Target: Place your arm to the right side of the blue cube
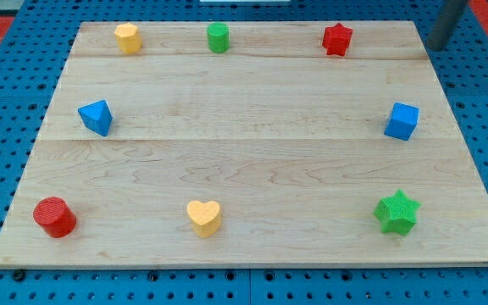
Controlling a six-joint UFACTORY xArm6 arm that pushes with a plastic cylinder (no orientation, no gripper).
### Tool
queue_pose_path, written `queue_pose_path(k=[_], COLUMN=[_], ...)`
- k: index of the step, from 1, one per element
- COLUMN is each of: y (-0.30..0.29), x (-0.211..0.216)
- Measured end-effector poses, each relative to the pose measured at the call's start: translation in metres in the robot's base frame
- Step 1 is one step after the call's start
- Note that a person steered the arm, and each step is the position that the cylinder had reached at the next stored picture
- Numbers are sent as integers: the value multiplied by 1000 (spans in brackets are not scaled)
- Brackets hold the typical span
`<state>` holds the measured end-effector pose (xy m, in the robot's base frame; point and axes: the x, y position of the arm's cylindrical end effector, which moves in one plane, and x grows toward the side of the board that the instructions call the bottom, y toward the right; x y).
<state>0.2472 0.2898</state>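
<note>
The blue cube [402,120] sits near the right edge of the wooden board [252,152], about mid-height. My tip [437,47] is the lower end of a dark rod coming in at the view's top right, just past the board's top right corner. It is above and a little to the right of the blue cube, well apart from it, and touches no block.
A red star [337,39], a green cylinder [218,37] and a yellow block [127,37] line the top. A blue triangular block [97,117] is at the left. A red cylinder [54,216], a yellow heart [203,217] and a green star [396,212] line the bottom.
</note>
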Motion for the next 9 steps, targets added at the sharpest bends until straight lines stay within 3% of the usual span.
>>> queue_pose_path(k=[1, 3, 7, 8, 9], y=[-20, 14, 39, 10, -55], x=[-19, 123, 156, 157, 155])
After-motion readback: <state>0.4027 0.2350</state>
